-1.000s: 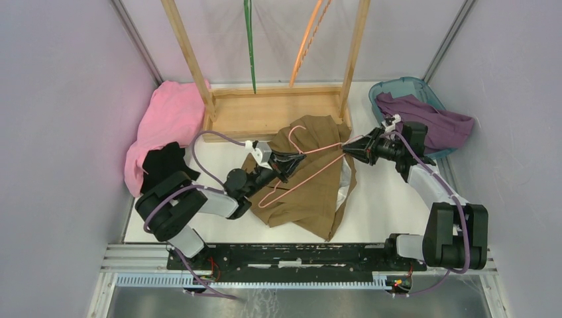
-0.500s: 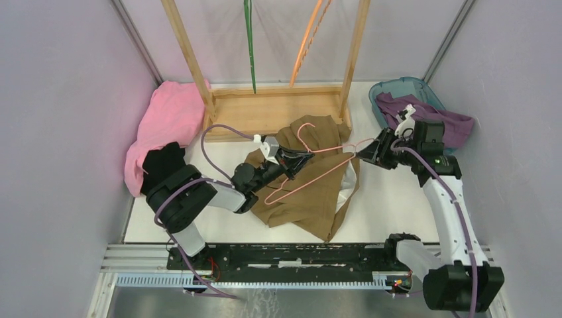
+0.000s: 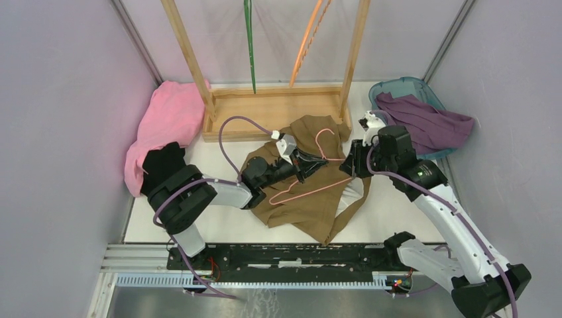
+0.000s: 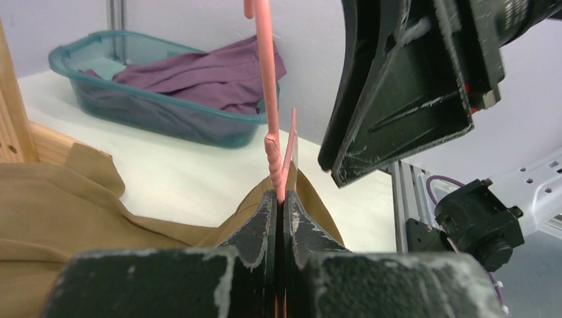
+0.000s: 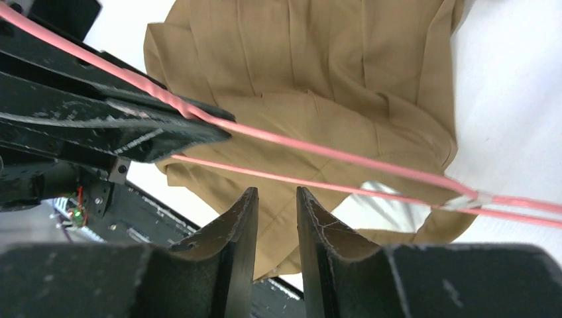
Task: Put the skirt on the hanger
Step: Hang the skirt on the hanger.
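Pink wire hanger [image 3: 311, 189] is pinched at its twisted neck by the left tool [image 3: 306, 164], jaws fully closed. Its long axis runs from that tool across to the right tool [image 3: 350, 165], and the hook points beyond the left tool's tips. Only the right wrist view shows the right tool's jaws slightly parted and empty, just short of the wire. The brown skirt [image 3: 311, 212] lies under both tools on the tabletop [image 3: 397, 205].

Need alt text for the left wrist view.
The left gripper is shut on the pink hanger, which rises from its fingertips. The right gripper looms close at upper right; the tan skirt lies lower left, a teal basket of purple cloth behind.
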